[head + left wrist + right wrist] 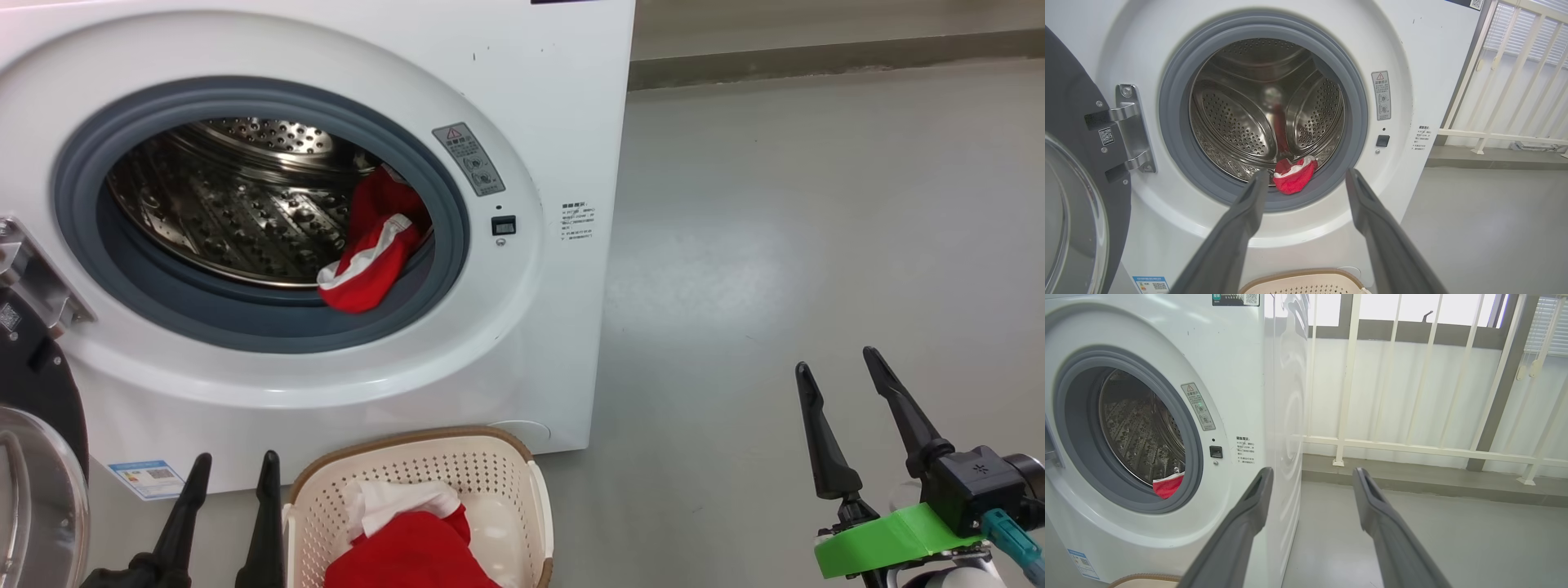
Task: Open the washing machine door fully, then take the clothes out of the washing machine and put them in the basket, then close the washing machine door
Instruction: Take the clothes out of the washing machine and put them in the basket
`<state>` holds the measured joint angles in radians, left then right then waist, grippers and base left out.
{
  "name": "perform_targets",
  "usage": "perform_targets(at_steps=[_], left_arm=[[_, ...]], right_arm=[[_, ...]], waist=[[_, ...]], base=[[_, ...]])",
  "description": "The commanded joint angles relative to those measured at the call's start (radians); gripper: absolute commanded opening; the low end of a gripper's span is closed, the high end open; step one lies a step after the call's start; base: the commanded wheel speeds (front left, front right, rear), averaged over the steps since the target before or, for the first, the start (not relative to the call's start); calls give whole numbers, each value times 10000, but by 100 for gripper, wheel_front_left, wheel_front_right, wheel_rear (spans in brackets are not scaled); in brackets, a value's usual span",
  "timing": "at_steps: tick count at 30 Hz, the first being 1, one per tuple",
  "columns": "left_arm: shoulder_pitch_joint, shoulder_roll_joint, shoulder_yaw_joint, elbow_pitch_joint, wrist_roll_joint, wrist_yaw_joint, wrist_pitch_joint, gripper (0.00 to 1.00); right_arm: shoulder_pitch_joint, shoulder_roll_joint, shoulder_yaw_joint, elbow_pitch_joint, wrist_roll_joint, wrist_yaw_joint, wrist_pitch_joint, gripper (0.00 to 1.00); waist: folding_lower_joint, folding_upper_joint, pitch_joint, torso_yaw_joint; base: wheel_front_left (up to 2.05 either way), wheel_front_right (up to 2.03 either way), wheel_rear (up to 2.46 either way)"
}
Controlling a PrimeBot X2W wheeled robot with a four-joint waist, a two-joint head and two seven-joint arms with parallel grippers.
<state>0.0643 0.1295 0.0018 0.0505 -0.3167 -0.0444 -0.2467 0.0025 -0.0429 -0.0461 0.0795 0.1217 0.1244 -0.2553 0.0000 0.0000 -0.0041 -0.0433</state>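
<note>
Washing machine door (37,392) is swung open: its black rim and glass bowl sit at the lower left edge of the head view, with the hinge bracket just above. The washing machine (531,106) takes the upper left, its steel drum (229,212) exposed inside the grey gasket (445,212). A red garment (371,245) with white trim lies at the right front of the drum, its lower end draped onto the gasket lip.

The basket (490,469) is at bottom centre, on the floor (775,204) just in front of the machine. The clothes (408,547) in it are a red piece with a white piece at its upper edge.

Left tool (236,456) is at lower left, just beside the basket's left wall, to the right of the blue label (147,478) — fingers spread, nothing between them. In the left wrist view the fingers frame the lower part of the opening, and the red garment shows between their tips, not touching them.

Right tool (837,358) is at lower right over bare floor, well apart from the machine — also spread and empty. A green band (890,539) wraps its wrist. In the right wrist view it points past the machine's front corner toward a white railing (1412,449).
</note>
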Motion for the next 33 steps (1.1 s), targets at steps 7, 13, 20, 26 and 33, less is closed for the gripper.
perform_targets(at_steps=[7, 13, 20, 26, 33], left_arm=[[-225, 87, 276, -204, -20, 114, -38, 100], [-287, 44, 267, -103, -145, 84, -62, 100], [-400, 54, 273, 95, -231, 42, -87, 100], [-632, 57, 233, 272, -129, 84, -109, 100], [-1638, 120, 146, 589, -158, -95, -128, 100]], right_arm=[[-221, -73, 291, -297, -7, 63, -65, 100], [-213, -73, 344, -308, -10, 63, -65, 100], [-268, -73, 395, -443, -52, 63, -65, 100], [-335, -73, 360, -523, -74, 63, -65, 100], [-787, -73, 490, -661, -73, 63, -65, 100]], waist=[[0, 0, 54, -28], [0, 0, 114, -1], [0, 0, 410, 13], [0, 0, 662, 40], [0, 0, 1564, 219]], base=[[0, 0, 0], [0, 0, 0], [0, 0, 0], [0, 0, 0], [0, 0, 0]])
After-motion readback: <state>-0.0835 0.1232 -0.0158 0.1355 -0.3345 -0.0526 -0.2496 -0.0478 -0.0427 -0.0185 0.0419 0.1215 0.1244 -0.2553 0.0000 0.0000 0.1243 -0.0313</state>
